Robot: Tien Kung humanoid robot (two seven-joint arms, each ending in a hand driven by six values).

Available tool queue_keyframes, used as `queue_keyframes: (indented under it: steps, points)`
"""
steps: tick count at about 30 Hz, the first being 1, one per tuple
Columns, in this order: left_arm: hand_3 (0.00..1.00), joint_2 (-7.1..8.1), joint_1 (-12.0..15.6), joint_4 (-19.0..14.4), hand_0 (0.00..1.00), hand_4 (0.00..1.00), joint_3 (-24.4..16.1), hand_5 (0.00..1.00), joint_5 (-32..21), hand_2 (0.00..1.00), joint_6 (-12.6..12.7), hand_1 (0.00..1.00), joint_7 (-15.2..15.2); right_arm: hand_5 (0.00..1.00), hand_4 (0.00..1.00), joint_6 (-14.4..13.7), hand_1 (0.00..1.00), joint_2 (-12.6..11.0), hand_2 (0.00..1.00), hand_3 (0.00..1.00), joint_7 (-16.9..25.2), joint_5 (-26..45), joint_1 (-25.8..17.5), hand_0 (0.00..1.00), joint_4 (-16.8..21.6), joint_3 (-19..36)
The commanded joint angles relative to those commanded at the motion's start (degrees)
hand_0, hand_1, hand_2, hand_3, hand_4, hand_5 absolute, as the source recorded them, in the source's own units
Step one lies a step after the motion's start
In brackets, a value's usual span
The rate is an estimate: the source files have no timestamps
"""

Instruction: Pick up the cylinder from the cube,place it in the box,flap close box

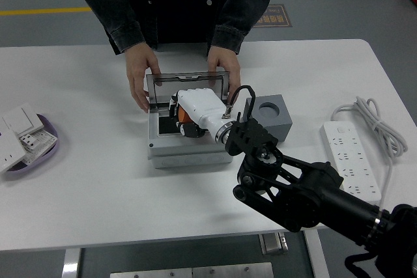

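My right hand point(184, 116), white with black fingers, reaches into the open grey box point(171, 153) and is shut on the orange cylinder point(184, 114), holding it inside the box. The black right arm point(293, 187) comes in from the lower right. The grey cube point(269, 112) with a round hole in its top stands just right of the box, with nothing on it. A person at the far side holds the box's raised lid point(187, 82) with both hands, one hand point(141, 83) at its left side and one point(226, 71) at its right. My left hand is out of view.
A purple tray point(45, 151) with white switch parts sits at the left edge. A white power strip point(352, 159) with a coiled cable lies at the right. The person's dark sleeves hang over the table's far edge.
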Motion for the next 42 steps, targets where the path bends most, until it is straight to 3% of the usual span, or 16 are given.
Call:
queue_keyframes:
  steps: [5,6,11,12,17,18,22,23,24,36,39,42]
  points:
    - [0.619,0.02,0.0,0.0,0.575,0.64,0.1,0.166,-0.1,0.597,0.0,0.602,0.0,0.277,0.552,0.7,0.662,0.0,0.67,0.654,0.2,0.2,0.0,0.733,-0.2,-0.3]
    - [0.619,0.02,0.0,0.0,0.576,0.638,0.1,0.163,-0.1,0.597,0.0,0.602,0.0,0.378,0.682,0.9,0.669,0.0,0.686,0.667,0.3,0.3,0.0,0.768,-0.2,-0.4]
    - [0.619,0.0,-0.1,0.0,0.576,0.638,0.3,0.163,-0.2,0.597,0.0,0.602,-0.1,0.378,0.682,1.4,0.669,0.0,0.686,0.667,0.7,0.6,0.0,0.768,-0.6,-0.5]
    - [0.619,0.0,-0.1,0.0,0.575,0.638,0.4,0.162,-0.3,0.596,0.0,0.602,-0.1,0.404,0.775,1.5,0.672,0.0,0.688,0.715,0.9,0.7,0.0,0.785,-0.7,-0.4]
    - [0.619,0.03,-0.1,0.0,0.575,0.638,0.6,0.162,-0.5,0.596,0.0,0.602,-0.2,0.404,0.775,1.6,0.672,0.0,0.688,0.715,1.7,1.8,-0.2,0.785,-1.1,-0.3]
    - [0.618,0.03,-0.1,0.0,0.575,0.636,0.7,0.162,-0.5,0.594,0.0,0.602,-0.2,0.435,0.878,1.5,0.677,-0.1,0.686,0.734,2.1,2.7,-0.3,0.797,-1.1,-0.2]
    - [0.618,-0.05,-0.1,0.0,0.575,0.636,1.1,0.162,-0.9,0.594,0.0,0.602,-0.3,0.435,0.878,0.3,0.677,-0.6,0.686,0.734,3.8,6.6,-0.6,0.797,-0.1,0.1]
    - [0.618,-0.08,-0.1,0.0,0.575,0.636,1.2,0.162,-1.0,0.594,0.0,0.602,-0.3,0.435,0.878,-0.1,0.677,-1.0,0.686,0.734,4.4,7.8,-0.7,0.797,0.6,0.4]
    - [0.617,-0.12,-0.1,0.0,0.576,0.635,1.4,0.161,-1.1,0.593,0.0,0.602,-0.4,0.48,0.948,-0.6,0.679,-1.4,0.685,0.742,5.0,9.1,-0.8,0.802,1.6,0.8]
    - [0.618,-0.38,0.2,0.0,0.575,0.633,0.7,0.161,-0.9,0.592,0.1,0.603,-0.2,0.491,0.942,-1.7,0.663,-9.1,0.665,0.722,5.9,18.9,-0.9,0.791,14.4,7.7]
    - [0.618,-0.39,0.2,0.0,0.575,0.633,0.7,0.161,-0.8,0.592,0.1,0.603,-0.2,0.491,0.942,-1.8,0.663,-9.9,0.665,0.722,6.1,19.6,-0.6,0.791,15.2,8.4]
    - [0.617,-0.34,0.0,0.0,0.575,0.631,0.8,0.161,-0.9,0.592,0.1,0.602,-0.2,0.501,0.909,-2.1,0.652,-10.2,0.658,0.715,6.7,19.9,0.6,0.773,13.3,8.6]
